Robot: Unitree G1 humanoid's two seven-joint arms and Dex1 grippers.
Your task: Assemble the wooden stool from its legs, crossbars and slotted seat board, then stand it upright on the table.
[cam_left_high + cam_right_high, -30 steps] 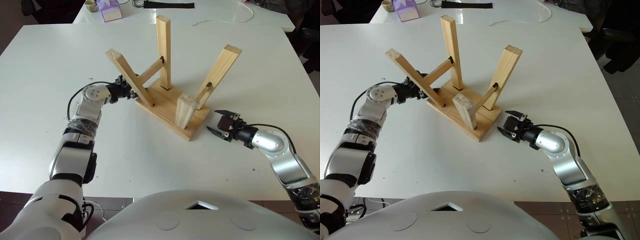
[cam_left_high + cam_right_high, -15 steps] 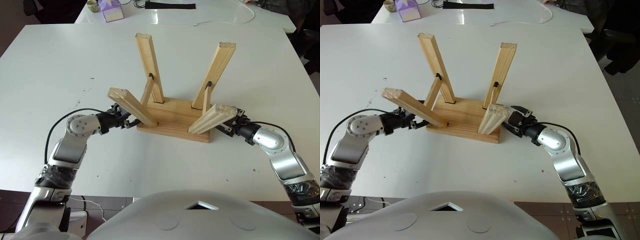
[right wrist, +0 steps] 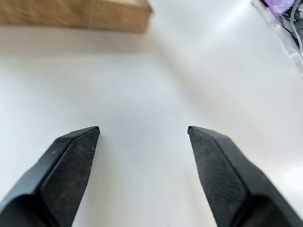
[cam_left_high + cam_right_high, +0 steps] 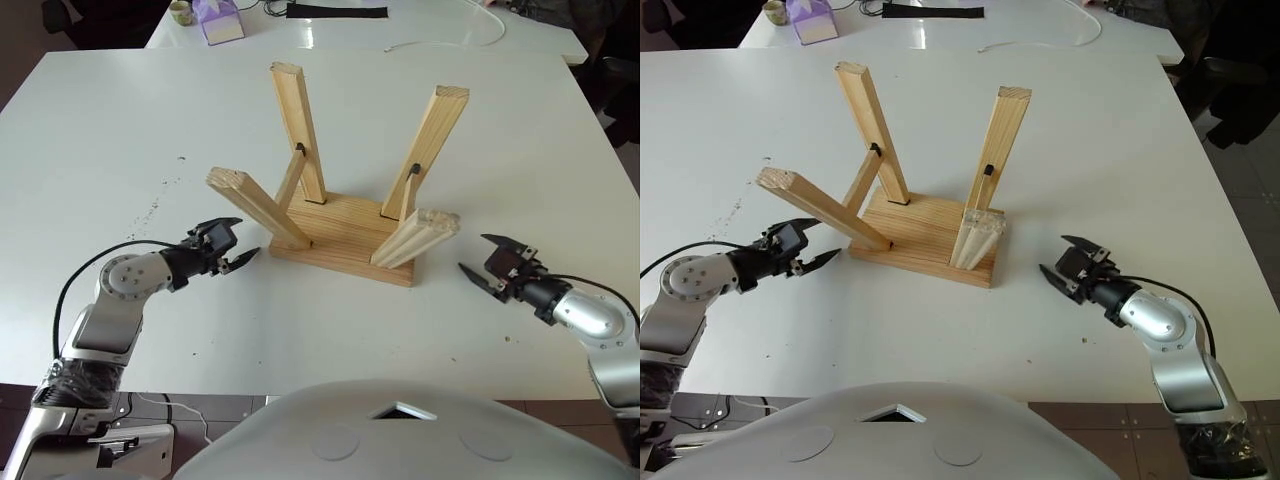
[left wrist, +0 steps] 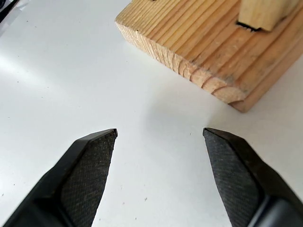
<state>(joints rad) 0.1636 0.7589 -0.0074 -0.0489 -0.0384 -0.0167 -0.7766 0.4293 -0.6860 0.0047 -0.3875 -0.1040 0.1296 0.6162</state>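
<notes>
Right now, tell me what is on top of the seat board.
Four legs rise splayed from the seat board, crossbars between them. Their seated ends are hidden.

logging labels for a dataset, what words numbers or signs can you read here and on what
None can be read.
The wooden stool and the white table bear no print.
The purple box and the cup on the far table are too small to show any lettering.
</notes>
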